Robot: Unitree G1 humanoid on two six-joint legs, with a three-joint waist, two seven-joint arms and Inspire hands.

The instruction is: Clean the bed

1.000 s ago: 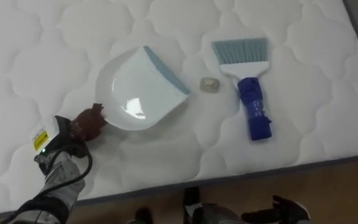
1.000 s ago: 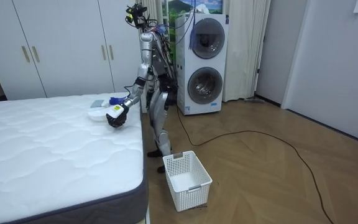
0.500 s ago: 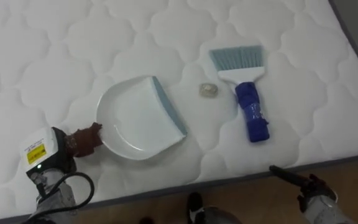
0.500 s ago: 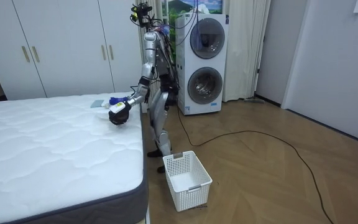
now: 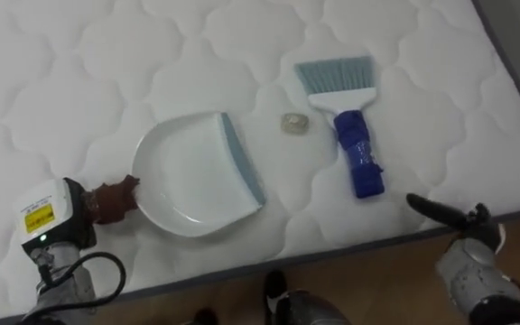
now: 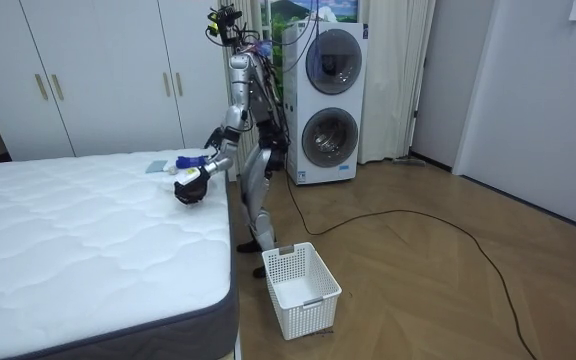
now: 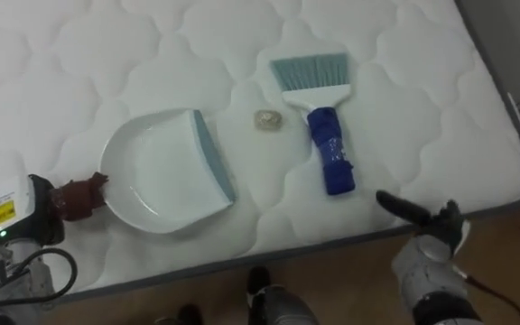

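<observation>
A white dustpan [image 5: 192,176] with a grey-blue lip lies flat on the quilted white mattress [image 5: 88,72], its lip facing right. My left hand [image 5: 54,219] at the lower left is shut on its brown wrapped handle [image 5: 113,199]. A small crumpled scrap [image 5: 293,123] lies just right of the lip. Right of the scrap rests a hand brush [image 5: 357,153] with a blue handle and pale blue bristles pointing away from me. My right hand [image 5: 459,236] hovers over the bed's near edge, below the brush, fingers straight and holding nothing.
The mattress's near edge [image 5: 332,260] runs along the bottom, with wooden floor below it. In the room view I stand at the bed's side near its far corner. A white basket [image 6: 301,288] sits on the floor, and stacked washing machines [image 6: 328,100] stand behind me.
The dustpan has turned a little, lip now facing right. My right hand has risen into view at the lower right. The view has shifted a little.
</observation>
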